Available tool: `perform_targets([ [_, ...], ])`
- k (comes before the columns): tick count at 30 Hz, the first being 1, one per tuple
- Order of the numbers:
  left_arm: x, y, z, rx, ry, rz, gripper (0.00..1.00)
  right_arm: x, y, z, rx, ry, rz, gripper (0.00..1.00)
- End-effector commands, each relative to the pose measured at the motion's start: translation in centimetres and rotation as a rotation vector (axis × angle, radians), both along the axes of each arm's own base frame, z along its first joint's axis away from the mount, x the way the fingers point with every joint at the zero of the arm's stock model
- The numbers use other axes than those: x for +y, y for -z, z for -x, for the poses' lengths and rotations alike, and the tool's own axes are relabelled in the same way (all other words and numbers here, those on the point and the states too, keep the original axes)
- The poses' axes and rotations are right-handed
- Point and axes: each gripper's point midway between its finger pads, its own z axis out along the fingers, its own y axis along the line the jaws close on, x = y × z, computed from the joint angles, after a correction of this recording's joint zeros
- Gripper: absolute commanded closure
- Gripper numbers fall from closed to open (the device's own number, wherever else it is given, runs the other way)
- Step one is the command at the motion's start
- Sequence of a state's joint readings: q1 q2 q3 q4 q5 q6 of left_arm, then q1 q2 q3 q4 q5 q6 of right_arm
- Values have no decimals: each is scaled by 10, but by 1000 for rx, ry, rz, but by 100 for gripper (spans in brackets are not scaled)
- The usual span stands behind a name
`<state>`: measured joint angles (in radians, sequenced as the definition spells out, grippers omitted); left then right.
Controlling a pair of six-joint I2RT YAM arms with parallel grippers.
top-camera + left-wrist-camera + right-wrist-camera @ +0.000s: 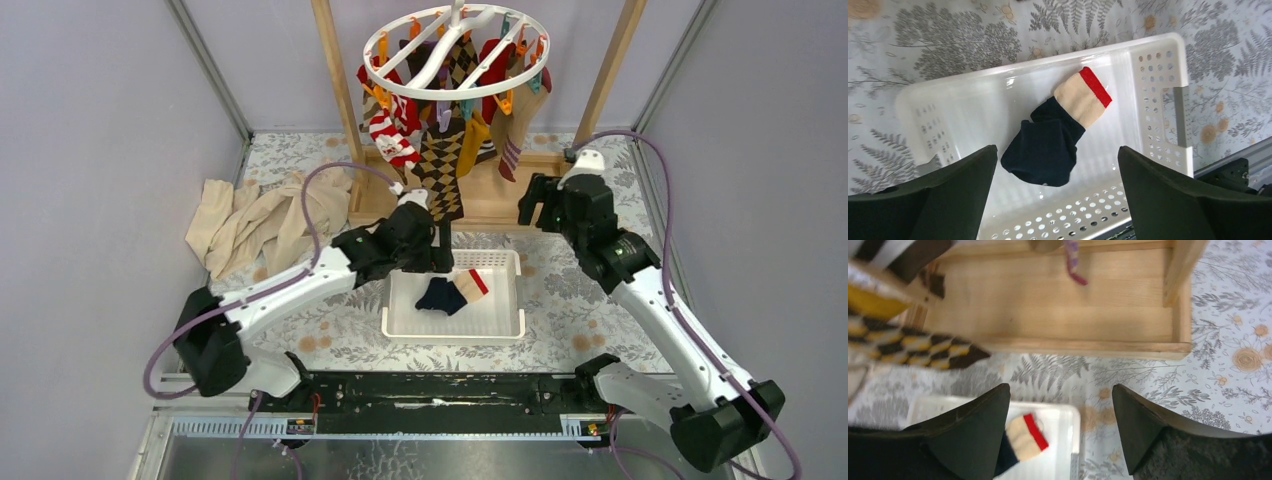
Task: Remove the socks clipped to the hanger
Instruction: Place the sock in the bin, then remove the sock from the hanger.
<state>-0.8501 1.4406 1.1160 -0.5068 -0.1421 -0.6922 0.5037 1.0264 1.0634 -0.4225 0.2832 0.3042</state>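
One navy sock point(1048, 145) lies in the white tray point(500, 328), so we have barely begun. The other socks point(440, 160) hang clipped to the hanger point(440, 92), far centre. Our left claw point(437, 250) gapes empty over the tray; our right claw point(1060, 395) is open and empty too.

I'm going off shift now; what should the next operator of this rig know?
Left end effector: open, empty, above the white perforated plastic basket.
Right end effector: open, empty, by the wooden rack base.
Done: one navy sock with beige-and-red cuff lies in the basket.
To do: many colourful socks hang clipped to the white round plastic hanger; unclip them.
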Motion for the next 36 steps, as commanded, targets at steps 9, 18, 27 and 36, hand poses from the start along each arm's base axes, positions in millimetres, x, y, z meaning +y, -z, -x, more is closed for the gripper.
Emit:
perform_targets([
  [9,36,-89,13,-185,-56,123,1,-17,-30,-109,-282,-37,-329,31],
  [18,39,-83,21,-158,-61,134,2,-26,-28,-179,-332,-18,-324,31],
  [27,35,-79,19,-144,-60,131,2,-11,-18,-224,-328,-80,-376,44],
  [36,32,-79,19,-139,-63,141,2,-9,-28,-197,-330,-100,-406,79],
])
